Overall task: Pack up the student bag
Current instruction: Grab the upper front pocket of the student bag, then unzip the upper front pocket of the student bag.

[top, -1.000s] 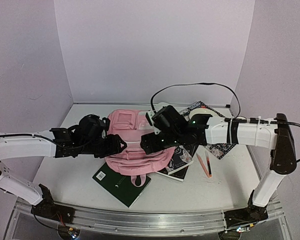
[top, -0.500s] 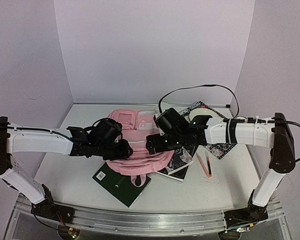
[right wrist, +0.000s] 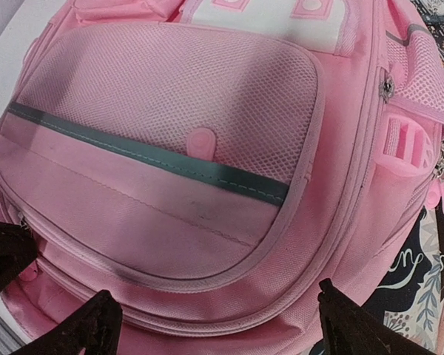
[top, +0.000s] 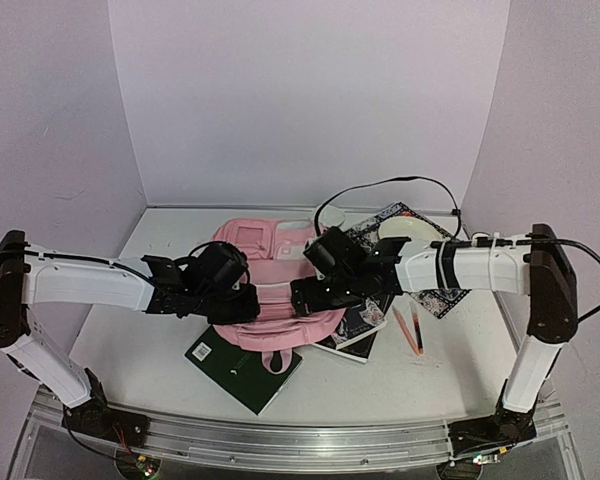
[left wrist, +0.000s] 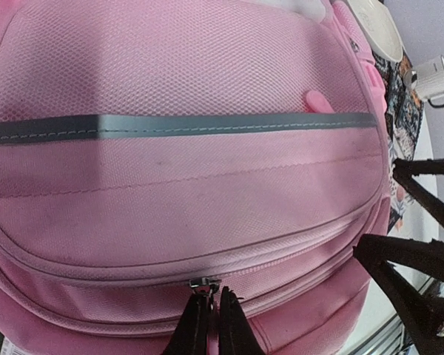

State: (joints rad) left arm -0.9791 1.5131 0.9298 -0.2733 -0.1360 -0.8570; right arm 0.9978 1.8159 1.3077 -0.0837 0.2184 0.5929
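Observation:
The student bag [top: 280, 328] is a pink backpack lying flat in the middle of the table, front pocket up, and it fills both wrist views [left wrist: 177, 185] [right wrist: 177, 170]. My left gripper [top: 242, 303] [left wrist: 207, 314] is at the bag's near left edge, shut on the pink pull tab of the main zip, just below the metal slider [left wrist: 203, 283]. My right gripper [top: 305, 295] [right wrist: 218, 318] hangs open over the bag's near right edge. Its fingers [right wrist: 96, 322] straddle the zip seam without touching it, and nothing is between them. The zip looks closed.
A dark green book [top: 242, 365] lies partly under the bag's near edge. Patterned notebooks [top: 358, 325] and two pens [top: 412, 330] lie to the right. A white mug [left wrist: 433, 78] and a white dish [top: 400, 228] sit at the back right. A black cable [top: 380, 185] loops behind.
My left arm moved right onto the bag and its jaws closed on the zip pull. My right gripper shifted slightly left and down and opened a little wider.

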